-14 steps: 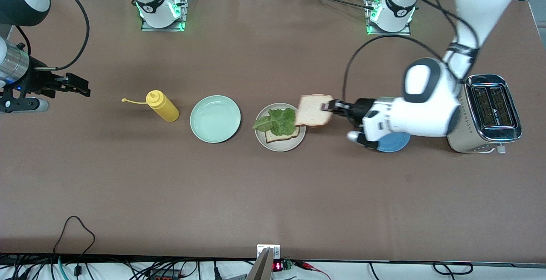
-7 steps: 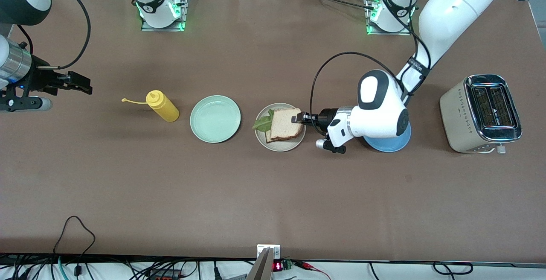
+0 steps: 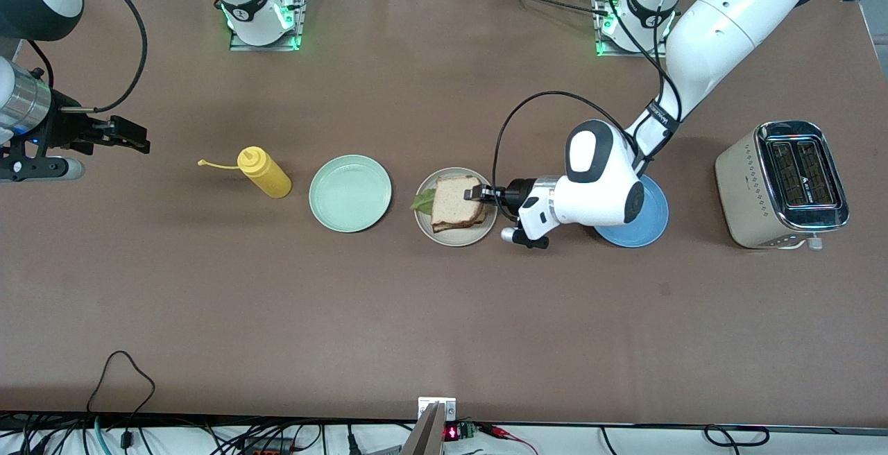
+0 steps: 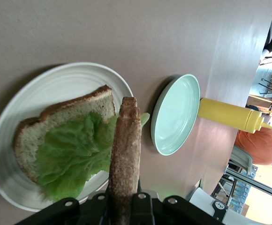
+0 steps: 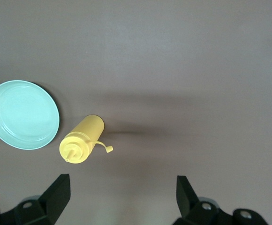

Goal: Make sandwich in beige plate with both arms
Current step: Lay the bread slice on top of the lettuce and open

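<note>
Over the beige plate: the left gripper is pinching the top slice by its edge, above the lettuce and bottom slice.
Step in hand: lowering the slice flat, corners matching, before releasing.
Right gripper: waiting with fingers spread wide, over the table's right-arm end.

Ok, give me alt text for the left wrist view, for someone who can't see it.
The left end effector holds a slice of bread edge-on over the beige plate, where a lettuce leaf lies on a second bread slice. An empty mint-green plate and a yellow squeeze bottle stand on the brown table.
</note>
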Controlling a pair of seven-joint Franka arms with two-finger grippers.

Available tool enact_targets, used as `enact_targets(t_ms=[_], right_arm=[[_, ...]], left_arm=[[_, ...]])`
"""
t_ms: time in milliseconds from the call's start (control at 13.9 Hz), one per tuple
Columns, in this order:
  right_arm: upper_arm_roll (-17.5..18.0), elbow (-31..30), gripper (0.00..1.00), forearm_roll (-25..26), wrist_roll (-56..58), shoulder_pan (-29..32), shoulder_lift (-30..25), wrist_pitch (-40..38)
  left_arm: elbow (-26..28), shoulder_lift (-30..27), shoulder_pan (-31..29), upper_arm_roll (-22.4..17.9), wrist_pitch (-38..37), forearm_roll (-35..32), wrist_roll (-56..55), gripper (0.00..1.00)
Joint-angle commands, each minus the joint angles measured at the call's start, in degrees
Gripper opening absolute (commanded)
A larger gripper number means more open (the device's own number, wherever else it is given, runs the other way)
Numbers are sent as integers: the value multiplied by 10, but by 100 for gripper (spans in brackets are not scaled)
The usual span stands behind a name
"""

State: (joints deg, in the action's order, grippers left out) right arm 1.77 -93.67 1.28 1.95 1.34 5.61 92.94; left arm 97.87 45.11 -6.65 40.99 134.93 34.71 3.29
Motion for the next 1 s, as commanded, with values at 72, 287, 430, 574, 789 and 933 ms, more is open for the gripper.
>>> enact_targets(t_ms=[72,287,430,574,789,933], right_arm=[[2,-4,100,-7,-10,-2,-9,3],[3,-3,100,-7,-10,-2,-9,3],[3,-3,100,-7,-10,-2,-9,3],[3,-3,100,-7,-10,-2,-8,3],[3,-3,100,-7,-10,-2,-8,3],[3,-3,100,-7,-10,-2,-8,10]], left_arm=[[-14,23,9,1,2,10,11,2],[-27,45,8,-3,2,9,11,15],[-36,65,6,-5,2,10,11,40],[-43,67,7,-17,2,2,12,77],[-44,67,10,-30,2,2,39,100],[-44,63,-2,-36,2,2,85,100]])
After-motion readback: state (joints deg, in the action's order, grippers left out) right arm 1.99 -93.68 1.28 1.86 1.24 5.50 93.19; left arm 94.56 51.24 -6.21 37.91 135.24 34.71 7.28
